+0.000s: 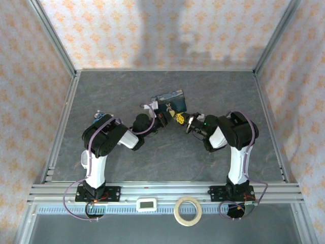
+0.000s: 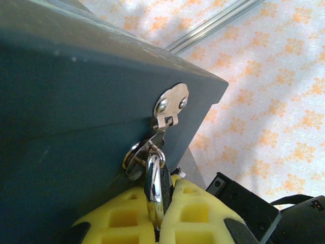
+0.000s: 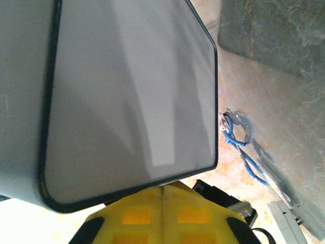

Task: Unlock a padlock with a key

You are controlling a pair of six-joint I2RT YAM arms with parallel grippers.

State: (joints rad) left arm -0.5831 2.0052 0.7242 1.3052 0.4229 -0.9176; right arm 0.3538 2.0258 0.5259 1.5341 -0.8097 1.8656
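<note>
Padlock (image 2: 154, 184) within closed left tool (image 2: 157, 213)

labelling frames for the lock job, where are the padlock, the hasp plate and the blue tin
padlock (image 2: 154, 187): left wrist view, on its shiny shackle loop.
hasp plate (image 2: 171, 104): left wrist view, between its two rivets.
blue tin (image 1: 170, 96): top view, on its top face.

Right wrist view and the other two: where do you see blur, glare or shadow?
Right wrist: a pale grey dark-rimmed surface looms close, soft and washed out above the shut yellow fingers. Left wrist: the silvery padlock shackle glints; the steel hasp plate is sharp. Top external: shadows fall across the patterned back wall.
</note>
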